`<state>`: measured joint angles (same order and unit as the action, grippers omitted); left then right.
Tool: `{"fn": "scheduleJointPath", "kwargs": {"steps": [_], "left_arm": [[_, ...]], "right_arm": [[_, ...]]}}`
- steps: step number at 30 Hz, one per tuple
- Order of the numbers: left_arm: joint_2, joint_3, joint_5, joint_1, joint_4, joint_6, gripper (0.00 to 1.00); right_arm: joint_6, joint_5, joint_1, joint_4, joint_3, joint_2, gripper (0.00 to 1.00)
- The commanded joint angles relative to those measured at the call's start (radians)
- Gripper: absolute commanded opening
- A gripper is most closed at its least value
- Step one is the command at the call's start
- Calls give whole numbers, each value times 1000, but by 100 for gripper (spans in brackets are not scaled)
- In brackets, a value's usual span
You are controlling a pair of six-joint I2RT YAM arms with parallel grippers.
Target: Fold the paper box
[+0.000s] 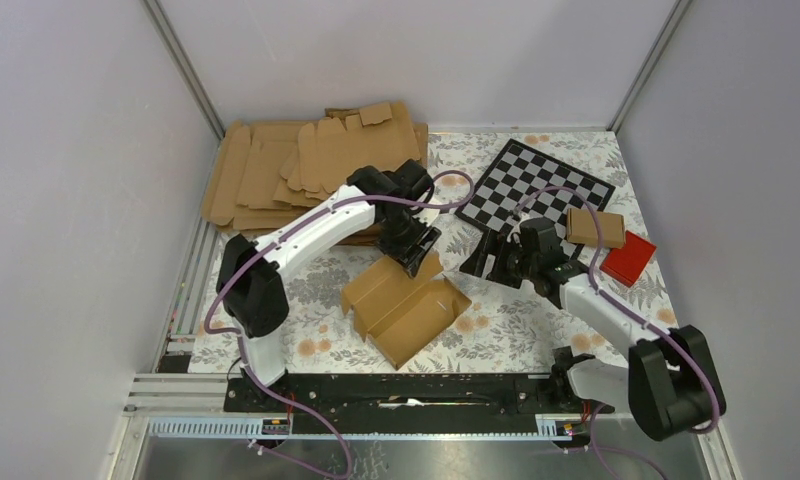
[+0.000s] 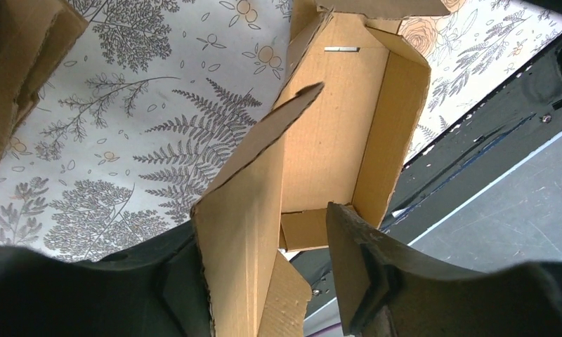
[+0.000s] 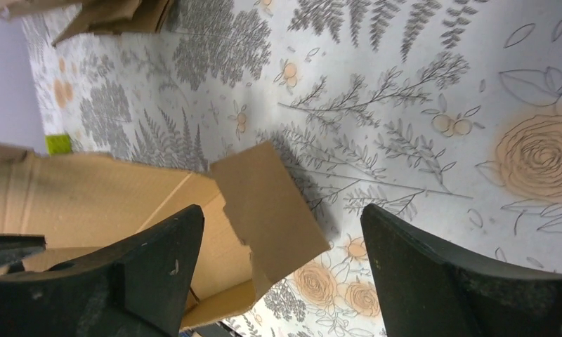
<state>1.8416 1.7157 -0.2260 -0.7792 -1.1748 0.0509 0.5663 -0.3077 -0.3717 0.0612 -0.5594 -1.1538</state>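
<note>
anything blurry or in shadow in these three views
Top external: even, soft light, the paper box sharp with only a faint shadow. Left wrist: the left pincer's fingers are dark and soft close to the lens, the box's inside is crisp. Right wrist: the right pincer's fingers are dark and blurred, the tablecloth is sharp, and the box flap casts a shadow on it.

Around me, plain lilac-grey walls (image 1: 406, 50) meet at 2 slanting metal corner posts (image 1: 181, 65); a white floral-print tablecloth (image 1: 516, 335) lies evenly lit.
</note>
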Motion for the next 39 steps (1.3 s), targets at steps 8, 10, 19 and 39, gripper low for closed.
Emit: {"fn": "scheduleJointPath", "kwargs": {"steps": [8,10,19,39], "left_arm": [[-105,-91,-10,9,122,47,25],[-118,-95,-10,10,134,46,12],[-149,-105,-44,8,162,23,0],[-177,-131,-135,1,161,-43,0]], "right_arm": [[85,-258,97,-271,68,-156,74],[76,-282,97,-289,88,-163,74],[90,-359,97,-372,145,-237,74],[49,-296,185,-469,181,-100,78]]}}
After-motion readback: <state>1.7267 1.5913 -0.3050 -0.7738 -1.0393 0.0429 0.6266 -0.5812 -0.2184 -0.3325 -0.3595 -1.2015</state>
